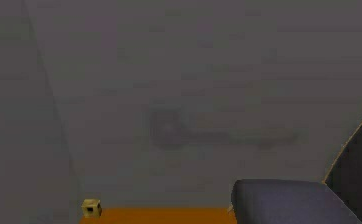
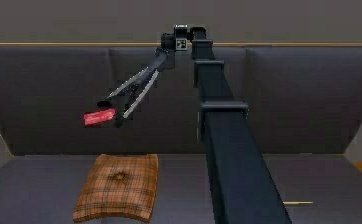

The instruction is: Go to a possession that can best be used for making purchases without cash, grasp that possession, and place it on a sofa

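"Red flat little card (image 2: pixel 98 118), where is it?"

"Hanging at the far end of the dark two-fingered gripper (image 2: pixel 116 110), which holds it in the air before the backrest of the dark grey upholstered sofa (image 2: pixel 299 100)."

"How should it be set down?"

"Probably lower it slowly onto bare seat beside the brown plaid cushion (image 2: pixel 116 187), letting go only once it is near the seat."

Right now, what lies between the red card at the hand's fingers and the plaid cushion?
Nothing. In the arm side view, the stretch from the red card down to the plaid cushion is bare, with the dark back of the sofa behind it.
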